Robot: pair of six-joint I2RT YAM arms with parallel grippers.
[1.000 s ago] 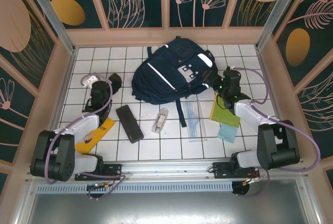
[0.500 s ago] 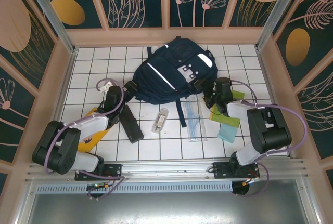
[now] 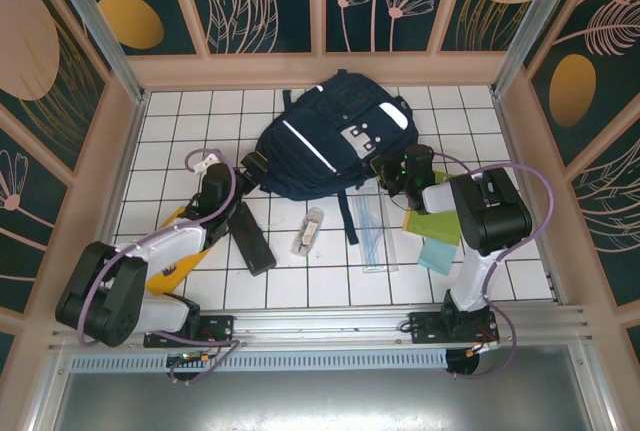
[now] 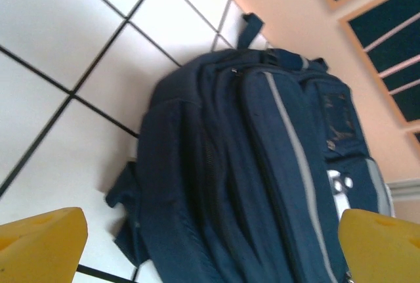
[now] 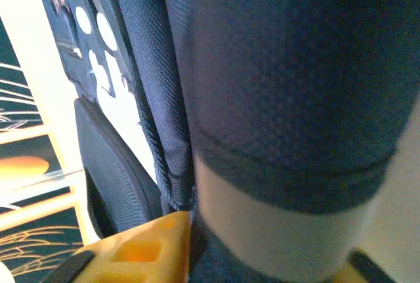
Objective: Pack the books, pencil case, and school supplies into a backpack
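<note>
the navy backpack (image 3: 330, 136) lies on the white tiled table (image 3: 320, 286), in the far middle part, with its grey patch up. the left gripper (image 3: 250, 163) is at the left lower edge of the backpack. in the left wrist view the left gripper (image 4: 210, 250) has its yellow fingertips (image 4: 39, 243) far apart, so the jaws are wide, and the backpack (image 4: 262, 165) is in front of them, not gripped.

the right gripper (image 3: 383, 165) is at the right lower side of the backpack. in the right wrist view the right gripper (image 5: 262, 257) has its jaws narrow, and a fold of the blue fabric with a white stripe fills the gap between them, so it holds the backpack (image 5: 282, 66).

the other things are on the tiles, outside the backpack. the black pencil case (image 3: 255, 246) is just beside the left arm. the small clear tube (image 3: 308, 231) is near the middle. the ruler set (image 3: 376, 236) is to its right. the yellow-green book (image 3: 435, 223) is partly under the right arm, touching the uncovered teal pad. the yellow-orange book (image 3: 172, 269) is partly under the left arm.
</note>
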